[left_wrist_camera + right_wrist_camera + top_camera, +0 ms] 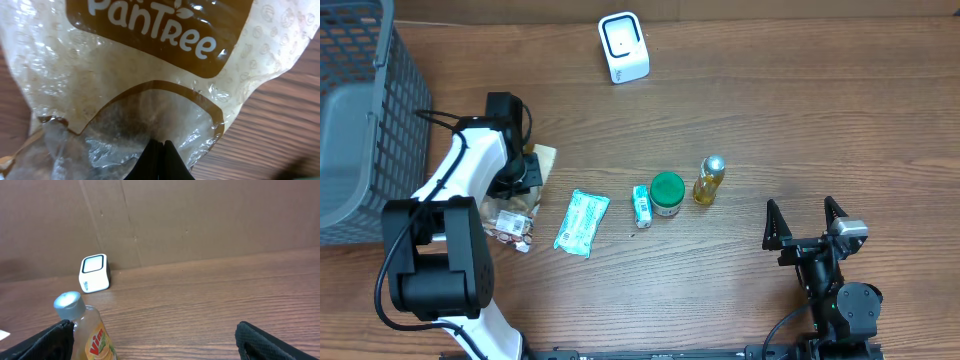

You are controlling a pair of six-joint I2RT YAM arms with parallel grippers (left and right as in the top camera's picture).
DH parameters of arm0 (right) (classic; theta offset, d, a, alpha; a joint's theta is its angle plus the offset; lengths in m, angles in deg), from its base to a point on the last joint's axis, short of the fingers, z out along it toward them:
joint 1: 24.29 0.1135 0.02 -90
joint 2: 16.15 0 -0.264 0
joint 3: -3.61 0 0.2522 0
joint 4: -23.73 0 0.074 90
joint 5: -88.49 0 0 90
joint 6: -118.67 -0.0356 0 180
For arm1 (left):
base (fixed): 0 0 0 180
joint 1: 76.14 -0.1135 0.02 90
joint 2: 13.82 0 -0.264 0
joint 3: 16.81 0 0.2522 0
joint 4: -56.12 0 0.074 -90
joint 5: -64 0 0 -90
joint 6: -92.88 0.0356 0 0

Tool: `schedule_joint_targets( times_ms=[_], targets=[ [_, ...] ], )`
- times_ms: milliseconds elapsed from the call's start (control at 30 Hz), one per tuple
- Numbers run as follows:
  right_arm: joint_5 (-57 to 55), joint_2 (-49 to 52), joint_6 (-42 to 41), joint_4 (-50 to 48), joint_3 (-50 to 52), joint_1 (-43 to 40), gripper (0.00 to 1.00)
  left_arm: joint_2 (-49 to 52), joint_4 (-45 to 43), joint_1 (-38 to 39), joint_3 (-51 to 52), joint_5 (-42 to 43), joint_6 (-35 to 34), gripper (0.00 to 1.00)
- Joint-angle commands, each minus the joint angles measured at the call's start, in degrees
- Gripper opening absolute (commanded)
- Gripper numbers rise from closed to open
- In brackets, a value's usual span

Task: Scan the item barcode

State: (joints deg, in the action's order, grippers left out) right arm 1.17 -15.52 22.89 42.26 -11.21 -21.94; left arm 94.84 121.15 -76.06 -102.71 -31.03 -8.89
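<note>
A clear and tan snack bag (150, 75) printed "PanTree" fills the left wrist view. My left gripper (159, 145) is shut, its tips pinching the bag's clear film. From above, that gripper (520, 172) sits over the bag (542, 160) at the table's left. The white barcode scanner (623, 47) stands at the back centre, also seen in the right wrist view as the scanner (94, 272). My right gripper (805, 222) stands open near the front right, with nothing between its fingers (255, 340).
A grey basket (360, 120) fills the far left. In a row mid-table lie a teal packet (582, 222), a small green tube (642, 205), a green-lidded jar (667, 194) and a yellow Vim bottle (709, 180). The bottle (90, 330) is close by my right gripper's left finger.
</note>
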Motion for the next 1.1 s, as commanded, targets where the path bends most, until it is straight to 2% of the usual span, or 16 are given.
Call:
schedule_joint_targets(
  times_ms=[0,233,533,600,733,800,900,933,1067],
  targets=[
    [-0.24,-0.46,-0.22,-0.13,0.61,0.31,1.0,0.7,0.11,1.49,0.37,5.03,1.92,0.04],
    [-0.24,-0.46,-0.22,-0.13,0.61,0.31,1.0,-9.2,1.25,1.18,-0.52,4.63,0.83,0.04],
    [-0.24,-0.46,-0.22,-0.13,0.61,0.31,1.0,-35.6,0.55,1.03,-0.57,1.88,-1.22,0.07],
    [-0.24,-0.46,-0.22,-0.13,0.61,0.31,1.0,-40.0,0.66,1.03,-0.57,0.31,-1.57,0.11],
    [-0.24,-0.46,-0.22,-0.13,0.61,0.31,1.0,-45.46,0.9,1.03,-0.57,-3.34,-1.55,0.31],
    [-0.24,-0.46,-0.22,-0.13,0.61,0.31,1.0,-46.45,1.05,1.03,-0.57,-4.44,-1.53,0.44],
    [-0.24,-0.46,-0.22,-0.13,0.61,0.31,1.0,-46.38,1.44,1.03,-0.55,-4.57,-1.51,0.78],
    [-0.24,-0.46,-0.22,-0.13,0.61,0.31,1.0,-46.18,1.77,1.03,-0.55,-4.55,-1.51,0.98],
    [-0.24,-0.46,-0.22,-0.13,0.61,0.31,1.0,-45.16,4.81,1.03,-0.55,-4.5,-1.53,0.99]
  ],
)
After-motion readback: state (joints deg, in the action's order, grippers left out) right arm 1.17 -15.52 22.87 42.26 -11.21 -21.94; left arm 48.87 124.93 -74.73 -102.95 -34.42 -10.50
